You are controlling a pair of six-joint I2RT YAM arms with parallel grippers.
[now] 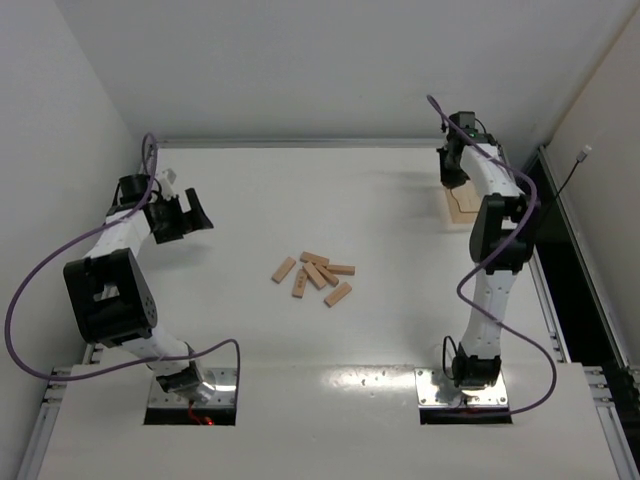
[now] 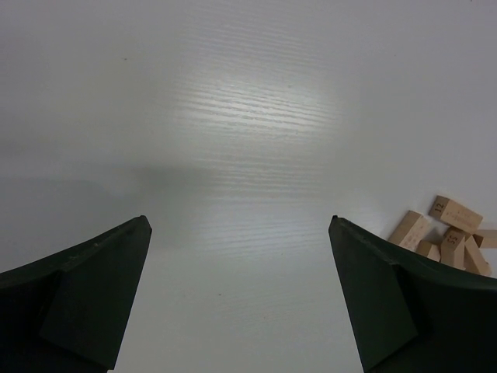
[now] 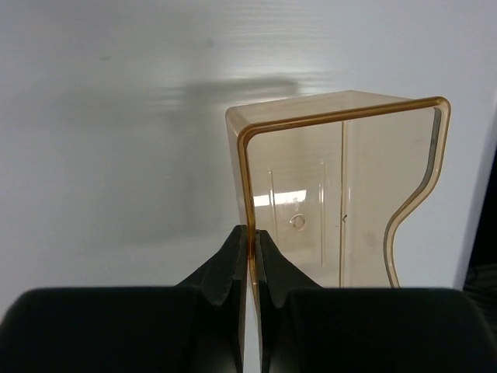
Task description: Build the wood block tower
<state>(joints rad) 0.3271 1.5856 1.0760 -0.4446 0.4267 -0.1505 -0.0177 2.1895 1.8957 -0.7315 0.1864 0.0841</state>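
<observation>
Several light tan blocks (image 1: 315, 275) lie scattered flat on the table (image 1: 380, 200), some touching, with small printed marks on their faces. I see my left gripper (image 2: 239, 225) well left of the blocks, its fingers spread wide and holding nothing. Well right of them and farther back, my right gripper (image 3: 250, 233) is pinched tight on the tray (image 3: 342, 116) wall.

Overhead and low left wrist views share the wood blocks (image 1: 316, 274).
</observation>
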